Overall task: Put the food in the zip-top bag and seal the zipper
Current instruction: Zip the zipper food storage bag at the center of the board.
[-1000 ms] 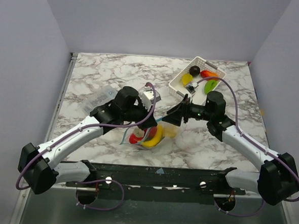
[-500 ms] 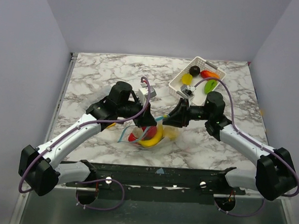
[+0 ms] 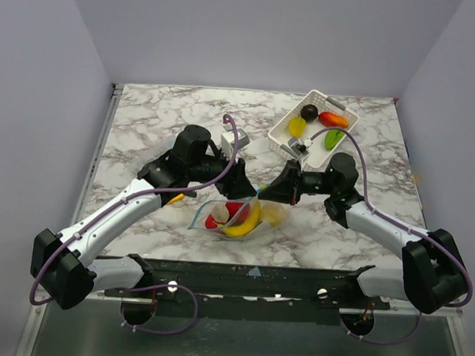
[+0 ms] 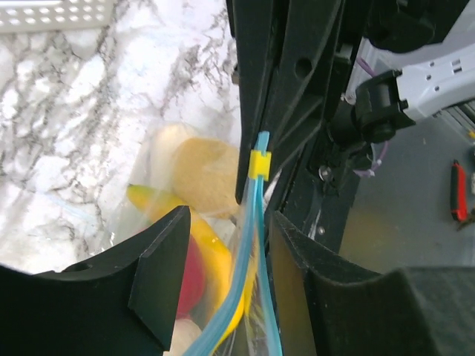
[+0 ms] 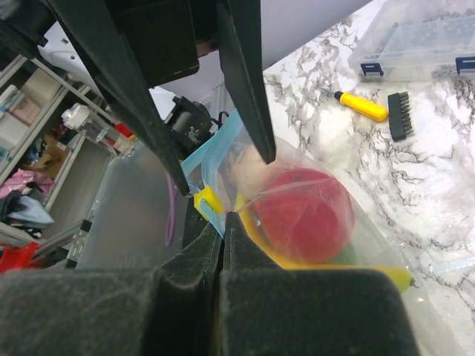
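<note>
The zip-top bag [image 3: 231, 219] lies near the table's front middle, with a red fruit [image 5: 308, 215], a yellow banana [image 4: 204, 241] and a pale round piece [image 4: 204, 174] of the food inside. Its light blue zipper [image 4: 252, 222] carries a yellow slider [image 4: 257, 165]. My left gripper [image 4: 231, 222] is open, and the strip runs between its fingers close to the right one. My right gripper [image 5: 224, 222] is shut on the zipper's end, just beside the slider. From above, both grippers [image 3: 249, 188] [image 3: 266, 193] meet over the bag's far right corner.
A white basket [image 3: 348, 112] at the back right holds a dark fruit [image 3: 309, 111], a red-orange piece [image 3: 333, 118], a yellow one [image 3: 296, 127] and a green one [image 3: 333, 139]. A yellow-handled tool [image 5: 361, 105], a bit holder [image 5: 399, 115] and a clear box [image 5: 415, 44] lie left of the bag.
My right gripper has moved in and shut on the zipper's end. My left gripper has opened around the strip.
</note>
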`<state>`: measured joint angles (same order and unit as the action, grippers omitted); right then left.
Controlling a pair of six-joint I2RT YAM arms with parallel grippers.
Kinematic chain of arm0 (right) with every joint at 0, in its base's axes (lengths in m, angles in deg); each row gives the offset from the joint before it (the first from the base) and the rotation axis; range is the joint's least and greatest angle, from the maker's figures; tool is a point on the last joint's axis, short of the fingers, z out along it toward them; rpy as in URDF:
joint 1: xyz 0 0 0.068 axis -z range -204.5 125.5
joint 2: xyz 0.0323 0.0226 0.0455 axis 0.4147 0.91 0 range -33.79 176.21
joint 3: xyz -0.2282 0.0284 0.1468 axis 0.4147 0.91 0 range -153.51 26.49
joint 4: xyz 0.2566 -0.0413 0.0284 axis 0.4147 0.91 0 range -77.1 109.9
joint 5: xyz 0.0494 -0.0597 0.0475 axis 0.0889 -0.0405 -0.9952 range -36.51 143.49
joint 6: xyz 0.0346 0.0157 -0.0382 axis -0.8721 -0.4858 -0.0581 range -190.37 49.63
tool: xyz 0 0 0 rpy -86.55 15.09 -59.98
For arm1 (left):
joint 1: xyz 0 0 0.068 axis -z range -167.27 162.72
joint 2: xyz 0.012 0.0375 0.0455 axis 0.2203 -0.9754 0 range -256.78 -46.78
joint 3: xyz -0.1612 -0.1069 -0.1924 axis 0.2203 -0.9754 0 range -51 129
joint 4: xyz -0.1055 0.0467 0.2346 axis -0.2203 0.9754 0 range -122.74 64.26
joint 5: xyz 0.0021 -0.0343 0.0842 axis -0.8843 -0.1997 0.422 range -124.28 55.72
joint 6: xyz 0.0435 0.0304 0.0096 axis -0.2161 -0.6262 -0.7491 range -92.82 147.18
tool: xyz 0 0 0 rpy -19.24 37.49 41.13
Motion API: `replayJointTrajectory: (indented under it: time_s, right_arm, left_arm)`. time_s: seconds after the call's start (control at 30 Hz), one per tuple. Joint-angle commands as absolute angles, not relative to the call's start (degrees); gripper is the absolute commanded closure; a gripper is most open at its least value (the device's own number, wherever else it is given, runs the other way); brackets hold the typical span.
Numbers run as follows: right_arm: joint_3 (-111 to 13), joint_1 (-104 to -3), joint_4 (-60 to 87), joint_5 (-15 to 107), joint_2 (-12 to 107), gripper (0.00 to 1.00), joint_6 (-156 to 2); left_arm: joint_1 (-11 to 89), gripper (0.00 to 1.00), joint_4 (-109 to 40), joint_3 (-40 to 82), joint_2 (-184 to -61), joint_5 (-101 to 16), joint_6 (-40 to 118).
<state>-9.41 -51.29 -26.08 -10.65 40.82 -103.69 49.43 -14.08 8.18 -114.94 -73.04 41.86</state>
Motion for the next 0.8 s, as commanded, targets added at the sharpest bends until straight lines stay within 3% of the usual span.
replayJointTrajectory:
  time_s: [0.0,0.6,0.77]
  right_arm:
    - [-7.7,-51.08,-34.34,-9.86,41.2,1.0,-108.87]
    - [-8.93,-51.1,-30.43,-8.55,41.05,1.0,-107.48]
    - [-9.23,-51.01,-30.08,-8.04,41.14,1.0,-107.3]
  left_arm:
    - [51.38,0.52,-19.56,10.91,-114.26,-65.45,44.32]
    - [56.58,0.71,-20.13,12.9,-117.36,-60.83,41.42]
    - [56.67,0.69,-18.77,13.69,-118.32,-61.25,40.95]
